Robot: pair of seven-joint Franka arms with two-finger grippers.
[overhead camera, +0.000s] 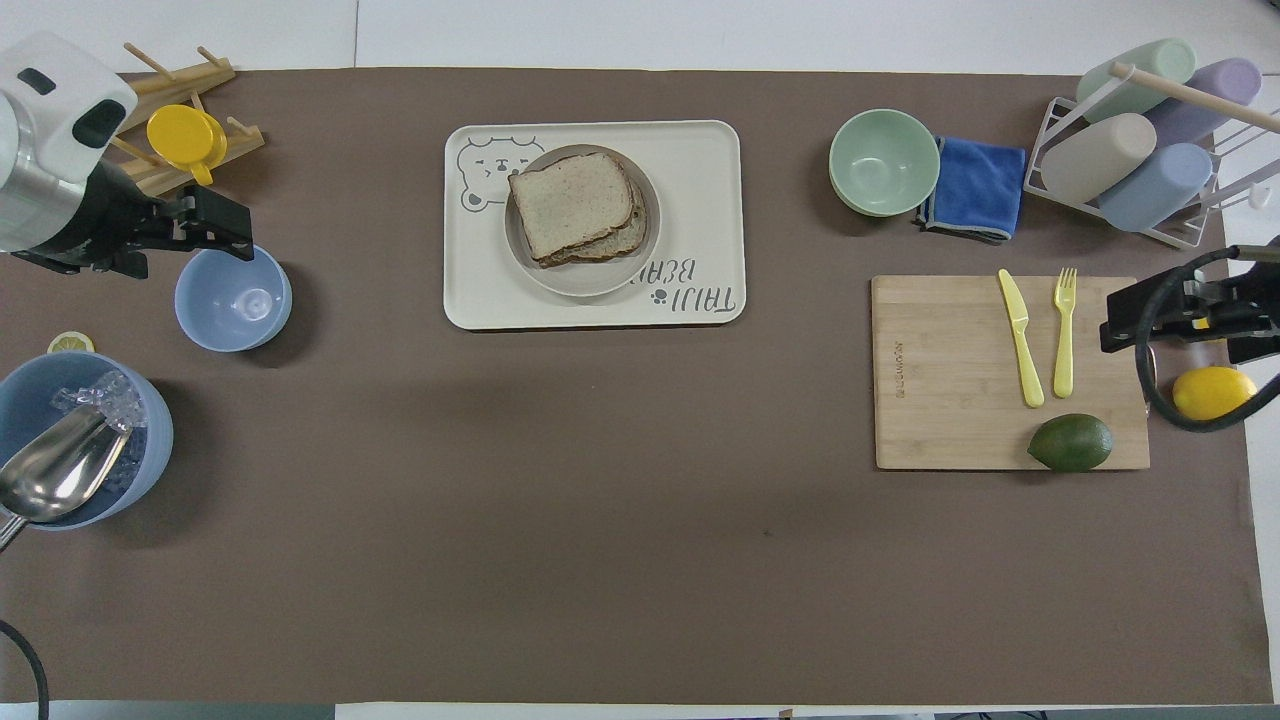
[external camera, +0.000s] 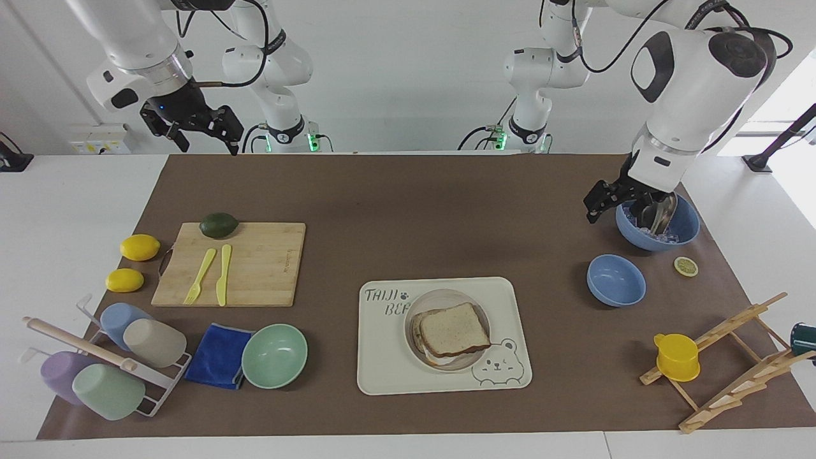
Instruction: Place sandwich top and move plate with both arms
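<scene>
Sandwich top (external camera: 454, 329) lies flat on the lower slice, on the plate (external camera: 415, 322), and the plate stands on the bear tray (external camera: 382, 370) in the middle of the table, farther from the robots than the cutting board (external camera: 264, 264). You see the left gripper (external camera: 601, 201) up in the air; it holds nothing, and whether its fingers are wide or narrow I cannot tell. Below it on the mat is the small blue bowl (external camera: 615, 280). Your right gripper (external camera: 204, 131) waits high over the cutting board's end of the mat, empty, fingers apart. The plate is touched by no gripper.
</scene>
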